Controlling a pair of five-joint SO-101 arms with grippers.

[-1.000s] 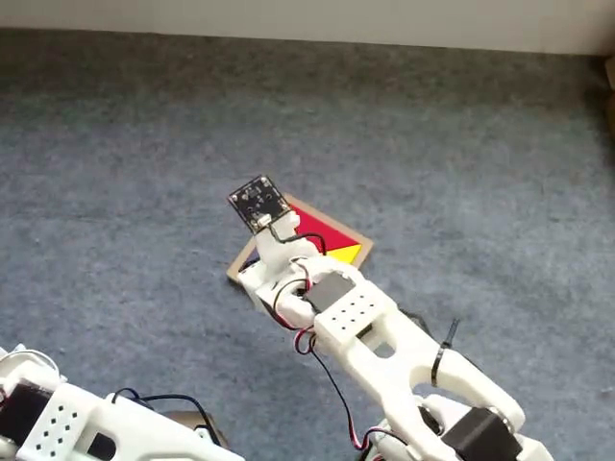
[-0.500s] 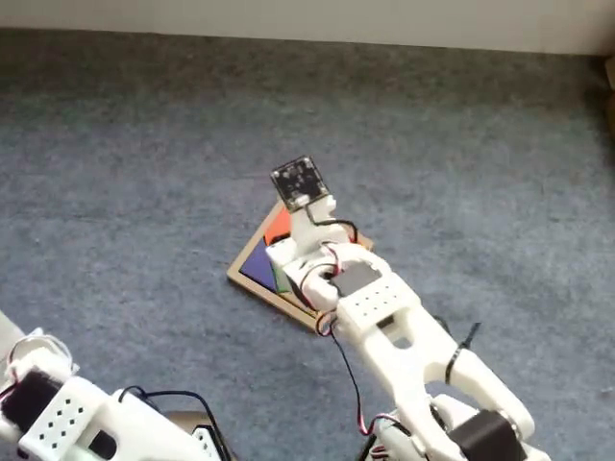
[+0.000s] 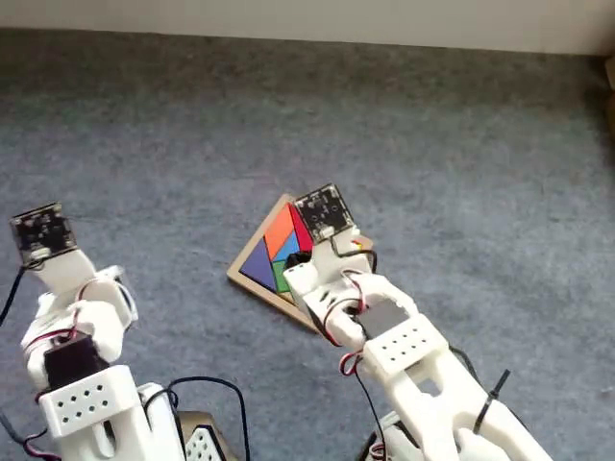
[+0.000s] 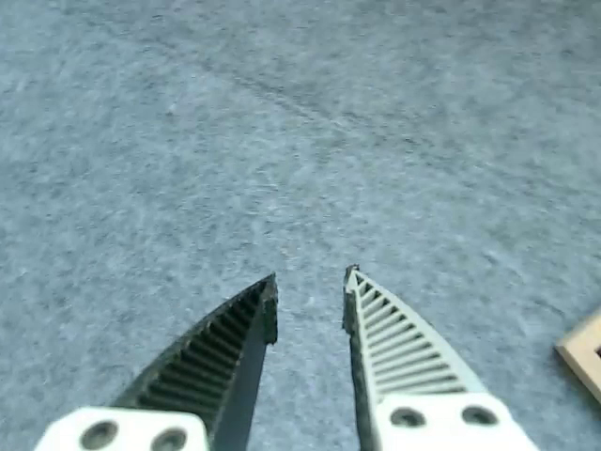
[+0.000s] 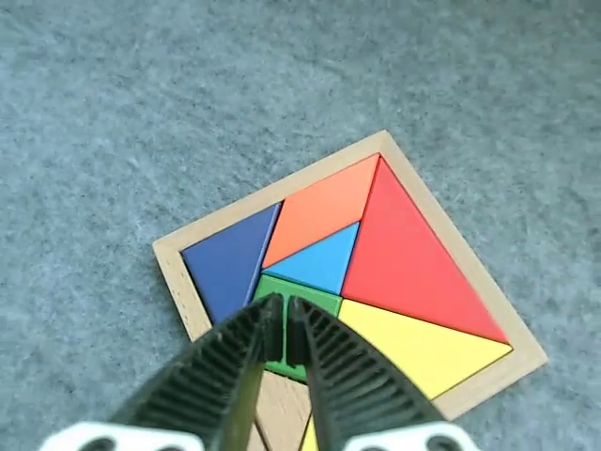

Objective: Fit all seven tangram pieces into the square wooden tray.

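Note:
The square wooden tray (image 5: pixel 178 272) lies on grey carpet, turned like a diamond (image 3: pixel 248 279). In it sit a red triangle (image 5: pixel 413 254), a yellow triangle (image 5: pixel 423 352), an orange piece (image 5: pixel 324 207), a light blue triangle (image 5: pixel 315 263), a dark blue triangle (image 5: pixel 230 263) and a green piece (image 5: pixel 299 299). My right gripper (image 5: pixel 285 305) hangs shut and empty just above the green piece, hiding the tray's near corner. Bare wood (image 5: pixel 282 404) shows between its fingers. My left gripper (image 4: pixel 310 282) is open over bare carpet, well left of the tray, whose corner (image 4: pixel 584 352) shows at the edge.
Grey carpet (image 3: pixel 461 144) surrounds the tray on all sides, with a pale wall strip along the far edge. The left arm (image 3: pixel 72 317) stands at the front left, and the right arm (image 3: pixel 394 346) stretches from the front right over the tray.
The right arm has swung rightward over the tray, uncovering the coloured pieces on its left side. The left arm has risen into view at the front left.

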